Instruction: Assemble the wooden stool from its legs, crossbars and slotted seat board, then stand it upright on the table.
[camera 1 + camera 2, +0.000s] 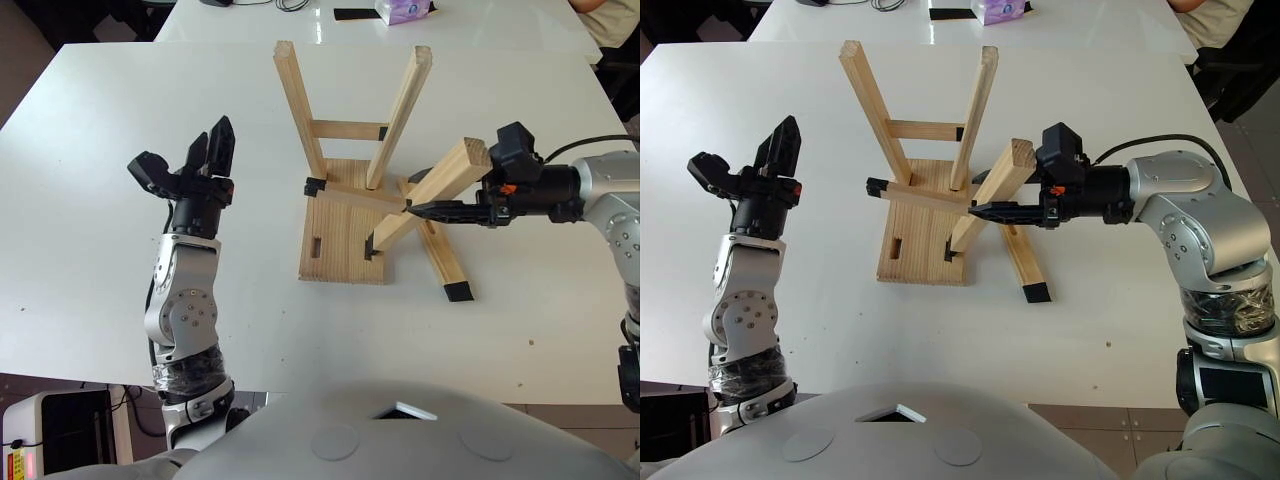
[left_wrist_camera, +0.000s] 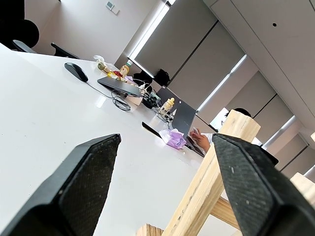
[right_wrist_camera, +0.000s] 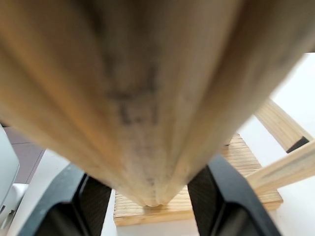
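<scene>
In the right claw [image 1: 415, 209], right of centre in the head views: a tilted leg [image 1: 445, 180], pinched between both fingers [image 3: 93, 206], the wood filling the gap between them. Arm in from the right edge, fingers pointing toward the middle of the frame. Lower end of that leg down at the lower right corner of the seat board [image 1: 335, 235]; upper end up and to the right, off the table.

As for the left claw [image 1: 185, 160], left of centre: spread wide, nothing held. Raised above the white table [image 1: 100, 250], fingers pointing up the frame, well apart from the stool parts.

Flat on the table in the middle of the frame, the seat board, with an unfilled slot [image 1: 315, 245] near its lower left corner. Rising from the board's upper part, two legs [image 1: 298, 105] spreading apart toward the top of the frame, joined by a crossbar [image 1: 345, 130]. Across the board, a second crossbar [image 1: 355, 195] with a black end piece at its left, running toward the tilted leg; cannot tell whether touching it. Just right of the board, lying on the table, another leg [image 1: 445, 265], black cap at its lower end, angled toward the lower right and passing beneath the held one.

At the top of the frame, on a second table [image 1: 250, 20], a purple tissue pack [image 1: 405, 10].
</scene>
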`<state>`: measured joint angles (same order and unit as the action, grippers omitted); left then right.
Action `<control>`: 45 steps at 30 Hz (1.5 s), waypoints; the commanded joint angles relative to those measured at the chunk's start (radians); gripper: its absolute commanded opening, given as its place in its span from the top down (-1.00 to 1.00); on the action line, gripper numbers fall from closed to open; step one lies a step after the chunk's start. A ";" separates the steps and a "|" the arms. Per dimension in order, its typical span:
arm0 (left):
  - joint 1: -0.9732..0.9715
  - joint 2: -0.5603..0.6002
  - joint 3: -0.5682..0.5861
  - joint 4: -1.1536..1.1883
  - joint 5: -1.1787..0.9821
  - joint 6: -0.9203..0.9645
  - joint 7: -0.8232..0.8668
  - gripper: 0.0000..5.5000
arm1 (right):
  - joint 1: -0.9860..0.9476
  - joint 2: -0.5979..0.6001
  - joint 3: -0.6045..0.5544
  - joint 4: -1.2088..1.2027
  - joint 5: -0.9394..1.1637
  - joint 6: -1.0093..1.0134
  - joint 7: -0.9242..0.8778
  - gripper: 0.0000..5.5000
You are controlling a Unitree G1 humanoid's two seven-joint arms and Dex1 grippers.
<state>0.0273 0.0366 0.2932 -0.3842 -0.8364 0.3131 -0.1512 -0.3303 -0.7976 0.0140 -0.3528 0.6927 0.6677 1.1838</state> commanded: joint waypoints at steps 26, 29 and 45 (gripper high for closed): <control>0.028 -0.045 -0.063 0.026 0.063 -0.052 -0.013 -0.26 | 0.054 -0.013 0.253 -0.010 -0.207 -0.110 -0.002 0.27; 0.025 -0.055 -0.079 0.034 0.075 -0.059 -0.018 -0.26 | 0.105 -0.021 0.332 0.020 -0.294 -0.139 -0.031 0.27; 0.010 -0.039 -0.065 0.081 0.099 -0.089 -0.038 -0.26 | -0.045 0.071 0.217 0.080 -0.161 -0.122 -0.108 -0.02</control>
<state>0.0475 -0.0076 0.2236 -0.3135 -0.7429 0.2275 -0.1844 -0.3375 -0.7369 0.2851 -0.2514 0.4931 0.5131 1.0885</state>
